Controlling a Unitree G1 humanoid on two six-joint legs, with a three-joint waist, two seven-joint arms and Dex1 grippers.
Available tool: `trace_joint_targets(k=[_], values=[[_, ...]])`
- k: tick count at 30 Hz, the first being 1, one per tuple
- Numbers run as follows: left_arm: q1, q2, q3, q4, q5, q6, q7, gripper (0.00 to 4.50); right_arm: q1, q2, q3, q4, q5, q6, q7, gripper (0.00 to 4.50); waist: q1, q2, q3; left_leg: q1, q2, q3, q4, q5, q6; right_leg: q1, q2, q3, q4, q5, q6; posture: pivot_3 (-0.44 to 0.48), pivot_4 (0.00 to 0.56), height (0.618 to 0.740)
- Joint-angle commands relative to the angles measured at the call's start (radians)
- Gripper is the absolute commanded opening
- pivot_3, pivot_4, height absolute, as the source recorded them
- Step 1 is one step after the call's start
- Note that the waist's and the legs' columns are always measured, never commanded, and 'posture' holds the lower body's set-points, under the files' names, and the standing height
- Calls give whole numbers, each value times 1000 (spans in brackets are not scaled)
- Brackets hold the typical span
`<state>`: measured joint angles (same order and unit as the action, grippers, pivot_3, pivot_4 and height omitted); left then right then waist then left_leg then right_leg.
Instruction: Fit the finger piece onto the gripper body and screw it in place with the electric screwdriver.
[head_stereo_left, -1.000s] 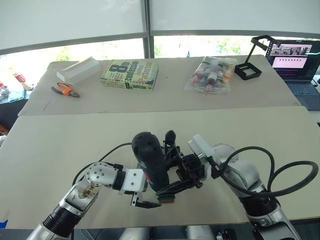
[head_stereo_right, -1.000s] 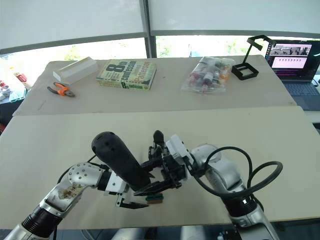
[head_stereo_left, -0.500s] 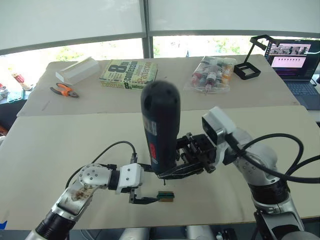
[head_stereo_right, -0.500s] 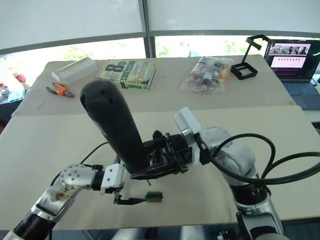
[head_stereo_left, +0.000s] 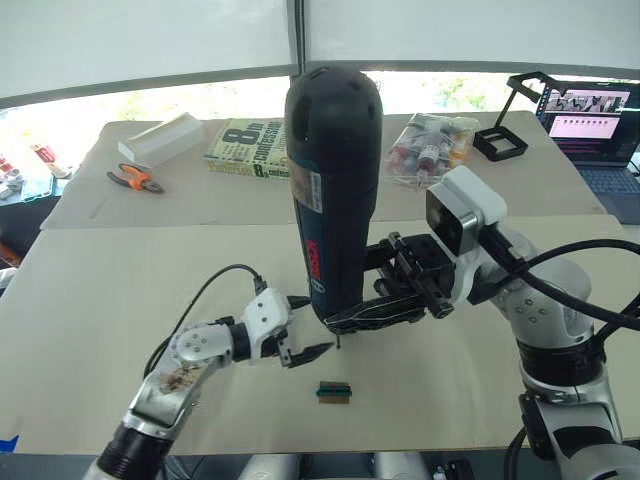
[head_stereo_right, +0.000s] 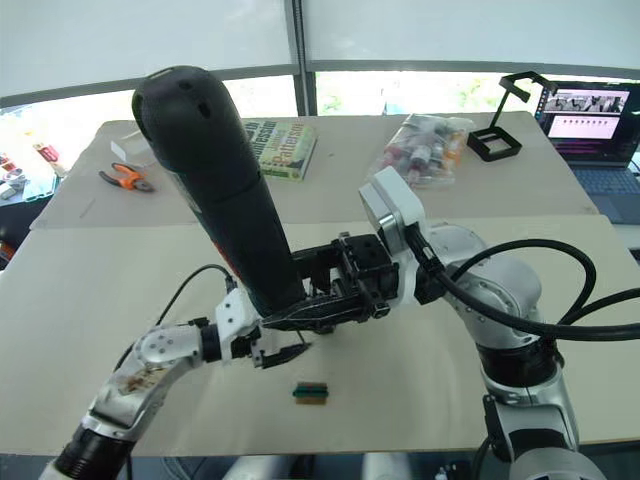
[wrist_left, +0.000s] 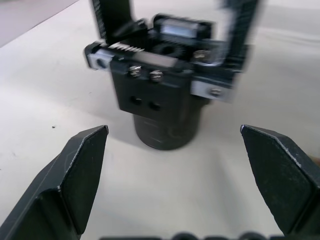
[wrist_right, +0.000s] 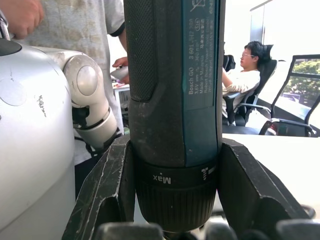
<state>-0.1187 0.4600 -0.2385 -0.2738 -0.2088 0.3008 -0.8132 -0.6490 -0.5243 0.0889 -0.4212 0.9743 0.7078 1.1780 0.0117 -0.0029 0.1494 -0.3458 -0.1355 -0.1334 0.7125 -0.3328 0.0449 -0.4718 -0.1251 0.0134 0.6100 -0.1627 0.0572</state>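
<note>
My right claw (head_stereo_left: 372, 314) grips the electric screwdriver (head_stereo_left: 334, 190) upright; my left claw (wrist_left: 180, 187) gapes wide before the gripper body (wrist_left: 165, 95). I should steady that body first.

- The right arm reached in from the right, bent at the elbow, its wrist turned toward the left.
- The right gripper (head_stereo_left: 375, 312) was clamped on the screwdriver (head_stereo_left: 333, 190), one finger (wrist_right: 107, 187) pressed against each side of the barrel, holding it upright.
- The left arm came in low from the near left, forearm angled toward the centre.
- The left gripper (head_stereo_left: 300, 355) hung just above the table, its fingers (wrist_left: 75, 170) spread wide apart, holding nothing.
</note>
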Motion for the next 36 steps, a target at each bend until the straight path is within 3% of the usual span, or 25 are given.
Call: trace_joint_targets(k=[1, 5, 10, 13, 16, 23, 27, 28, 32, 36], values=[[-42, -36, -46, 57, 52, -57, 24, 4500, -19, -4, -39, -21, 32, -7, 1, 1879, -1, 0, 0, 0, 0, 0, 0, 0, 0, 0, 0, 0, 0, 0, 0, 0, 150, 740], [-105, -103, -61, 164, 63, -96, 35, 4500, -22, -8, -40, -13, 17, -14, -6, 1879, 0, 0, 0, 0, 0, 0, 0, 0, 0, 0, 0, 0, 0, 0, 0, 0, 150, 740], [-155, -81, -88, 248, 44, -203, -119, 2333, -31, -22, -48, -1, -1, -22, 1, 1879, -1, 0, 0, 0, 0, 0, 1, 0, 0, 0, -1, 0, 0, 0, 0, 0, 150, 740], [-268, -80, -125, 358, 37, -300, -270, 2331, -37, -35, -56, -9, 1, -24, 2, 1879, 1, 0, 0, 0, 0, 0, 1, 0, 0, 0, -1, 0, 0, 0, 0, 0, 150, 740], [-380, -118, -126, 513, 49, -358, -318, 2331, -44, -39, -62, -14, 9, -18, -3, 1879, 3, -1, 0, -2, -1, 0, 2, 0, 1, 0, -2, -1, 0, 1, 1, 0, 150, 740], [-517, -181, -123, 772, 93, -439, -366, 2331, -62, -32, -66, -25, 36, 2, -32, 1879, -4, -1, 0, -4, -3, 1, 5, -1, 3, 0, -4, -1, -1, 2, 3, 0, 150, 740], [-504, -157, -109, 779, 110, -462, -365, 4299, -70, -22, -62, -24, 44, 9, -50, 1879, -6, -1, 0, -4, -3, 0, 5, -1, 3, 0, -4, -1, -1, 2, 3, 0, 150, 740], [-492, -148, -103, 763, 113, -459, -353, 4500, -71, -20, -61, -24, 44, 10, -53, 1879, -5, -1, 0, -4, -3, 0, 5, -1, 2, -1, -4, -1, -1, 2, 3, 0, 150, 740], [-391, -122, -80, 604, 105, -393, -290, 4500, -69, -14, -57, -19, 41, 6, -52, 1879, -10, -1, 0, -3, -3, 0, 4, -1, 3, -1, -4, -1, 0, 2, 3, 0, 150, 740], [-288, -176, -65, 456, 110, -276, -140, 4500, -65, -4, -49, -10, 27, -4, -49, 1879, -8, -1, 0, -4, -3, 0, 4, -1, 3, -1, -4, -1, 0, 2, 3, 0, 150, 740]])
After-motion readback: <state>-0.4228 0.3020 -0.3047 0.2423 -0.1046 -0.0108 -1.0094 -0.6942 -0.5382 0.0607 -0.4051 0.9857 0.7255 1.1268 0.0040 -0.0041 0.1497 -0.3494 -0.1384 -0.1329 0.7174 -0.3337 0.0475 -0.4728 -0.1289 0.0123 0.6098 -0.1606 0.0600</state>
